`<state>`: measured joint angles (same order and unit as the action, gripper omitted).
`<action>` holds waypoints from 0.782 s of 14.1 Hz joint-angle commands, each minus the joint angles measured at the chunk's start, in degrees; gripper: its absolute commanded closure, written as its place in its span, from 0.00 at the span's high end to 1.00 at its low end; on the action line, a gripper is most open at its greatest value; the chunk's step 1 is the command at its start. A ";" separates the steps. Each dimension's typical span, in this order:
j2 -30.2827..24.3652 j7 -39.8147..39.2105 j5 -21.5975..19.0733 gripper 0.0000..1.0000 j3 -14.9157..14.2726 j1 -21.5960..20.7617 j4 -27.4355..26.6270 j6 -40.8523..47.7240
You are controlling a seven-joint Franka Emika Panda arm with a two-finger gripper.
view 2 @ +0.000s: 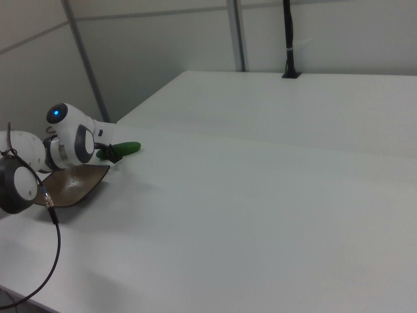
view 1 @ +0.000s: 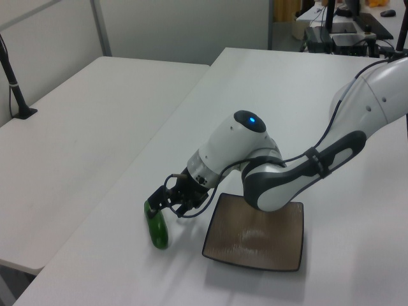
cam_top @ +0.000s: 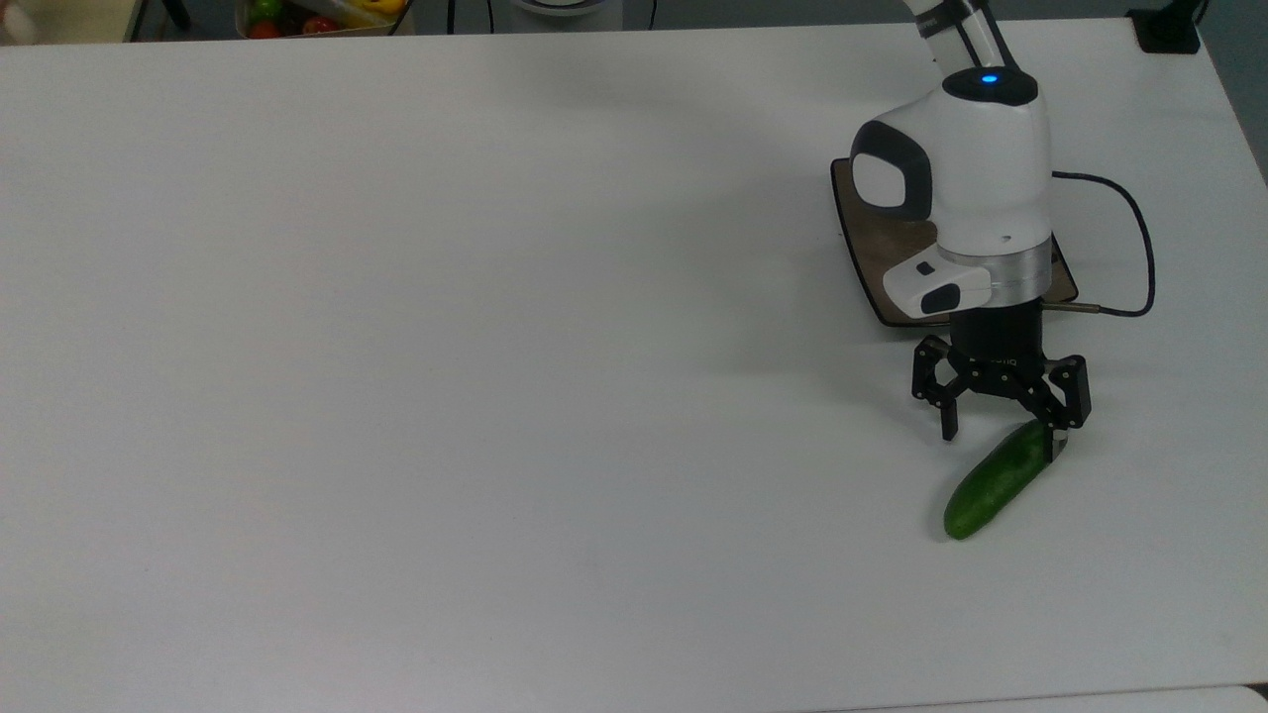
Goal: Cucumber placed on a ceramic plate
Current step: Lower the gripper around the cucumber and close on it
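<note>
The dark green cucumber (cam_top: pixel 994 484) lies slanted on the white table, below the plate in the top view. My gripper (cam_top: pixel 1003 441) is open and low over the cucumber's upper end; one fingertip (cam_top: pixel 1058 448) overlaps that end, the other stands apart on the top view's left. The brown square ceramic plate (cam_top: pixel 860 212) sits behind the arm, which covers part of it. In the left view the gripper (view 1: pixel 160 203) hangs at the cucumber's (view 1: pixel 158 232) far end, with the plate (view 1: pixel 262 241) to the right. The right view has the cucumber (view 2: pixel 128 148) beyond the plate (view 2: pixel 73 183).
A black cable (cam_top: pixel 1141 248) loops from the wrist over the table on the top view's right. A container of colourful vegetables (cam_top: pixel 317 14) stands past the table's far edge. In the left view a second table with a black post (view 1: pixel 15 83) stands on the left.
</note>
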<state>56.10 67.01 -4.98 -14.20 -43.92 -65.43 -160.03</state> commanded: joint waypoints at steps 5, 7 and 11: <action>2.70 0.58 -0.73 1.00 1.20 0.06 1.80 -2.74; 2.87 0.58 -0.73 1.00 1.28 0.15 1.80 -2.92; 3.40 0.58 -0.73 1.00 1.90 0.15 1.80 -4.14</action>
<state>57.63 67.02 -4.98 -13.19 -43.85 -64.73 -161.50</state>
